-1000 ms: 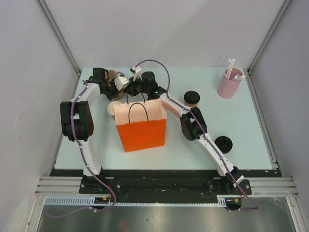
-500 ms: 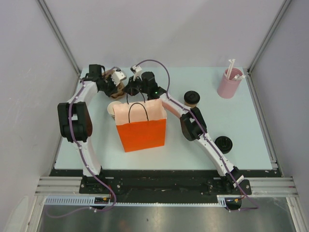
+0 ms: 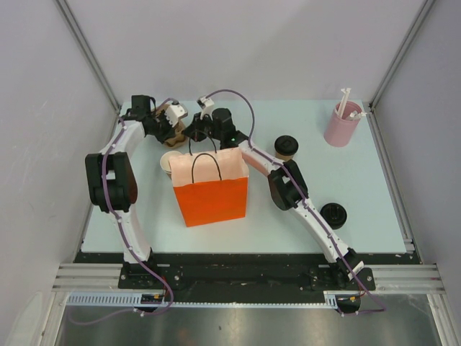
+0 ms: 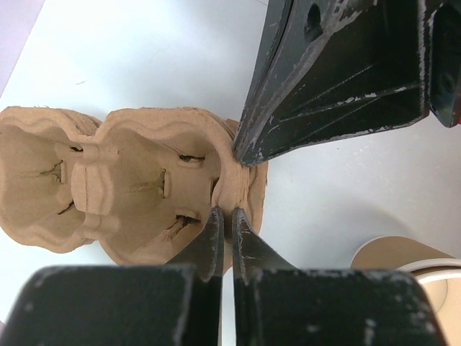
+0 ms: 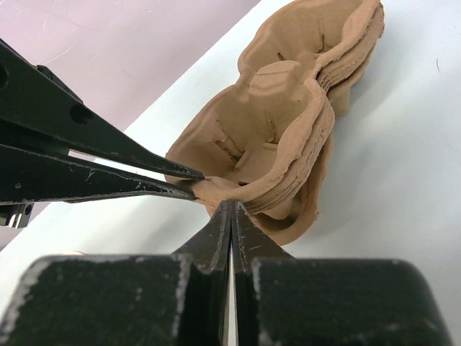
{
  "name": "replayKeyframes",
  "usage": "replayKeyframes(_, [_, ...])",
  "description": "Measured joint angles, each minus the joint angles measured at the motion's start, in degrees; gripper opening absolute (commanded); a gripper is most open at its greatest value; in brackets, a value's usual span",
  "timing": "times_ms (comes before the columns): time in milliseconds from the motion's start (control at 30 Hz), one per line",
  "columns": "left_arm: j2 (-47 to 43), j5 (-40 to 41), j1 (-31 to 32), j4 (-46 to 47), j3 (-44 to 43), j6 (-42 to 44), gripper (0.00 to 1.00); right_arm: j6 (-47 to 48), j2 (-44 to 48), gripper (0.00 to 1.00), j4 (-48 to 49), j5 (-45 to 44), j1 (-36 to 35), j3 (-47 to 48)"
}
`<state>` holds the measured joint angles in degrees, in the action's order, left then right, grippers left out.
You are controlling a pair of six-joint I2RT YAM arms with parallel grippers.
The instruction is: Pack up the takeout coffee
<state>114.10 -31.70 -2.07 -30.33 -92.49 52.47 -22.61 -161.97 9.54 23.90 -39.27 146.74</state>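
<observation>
1. The step in hand, as I judge it, is separating one cup tray (image 4: 137, 184) from its stack, at the far left of the surface (image 3: 374, 194), behind the orange bag (image 3: 213, 200).
2. The left gripper (image 4: 224, 218) is clenched on the tray's rim. The right gripper (image 5: 230, 210) pinches the same rim just beside it.
3. One coffee cup (image 3: 286, 146) stands near the bag's right side, and the other coffee cup (image 3: 333, 215) stands well apart from it. Neither is held.
4. The next move probably calls for a slow pull apart, so that the pulp does not tear.

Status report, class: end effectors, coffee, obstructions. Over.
Left end effector, right end effector: both pinching pulp tray rim. Far coffee cup, near coffee cup: outside orange bag.
</observation>
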Motion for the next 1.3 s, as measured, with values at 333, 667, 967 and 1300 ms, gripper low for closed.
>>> replayKeyframes(333, [0.04,0.52,0.00,0.07,-0.02,0.00,0.06,-1.64,-0.68,0.00,1.11,-1.01,-0.04,0.00])
replayKeyframes(667, [2.54,1.68,0.57,0.11,-0.98,0.13,0.18,-2.47,-1.99,0.00,1.46,-2.03,-0.04,0.00])
replayKeyframes(967, [3.26,2.60,0.98,0.15,-1.22,0.48,0.31,-2.54,-2.54,0.00,1.49,-2.47,-0.04,0.00])
replayKeyframes(1300, [4.81,3.48,2.62,0.20,-3.13,0.61,0.12,-2.86,-2.54,0.00,1.44,-2.69,-0.04,0.00])
